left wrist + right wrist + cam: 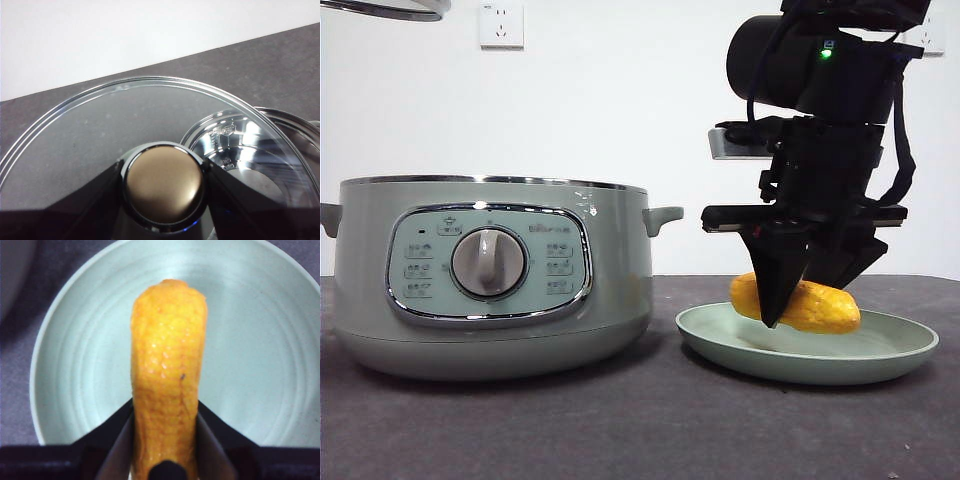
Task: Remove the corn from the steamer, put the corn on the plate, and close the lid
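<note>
The yellow-orange corn [820, 308] is just above the pale green plate [910, 350] at the right. My right gripper [805, 300] reaches down from above and is shut on the corn, one black jaw on each side. In the right wrist view the corn [167, 355] runs out from between the jaws of my right gripper [165, 412] over the plate [260, 340]. My left gripper [164, 186] is shut on the knob of the glass lid [100, 130] and holds it in the air. The lid's rim [390, 10] shows at the top left, high above the sage-green steamer [490, 290], which stands open.
Through the lid, the steamer's shiny inside [235, 140] shows below. The dark table [650, 430] runs between steamer and plate. A white wall with a socket [501, 25] stands behind.
</note>
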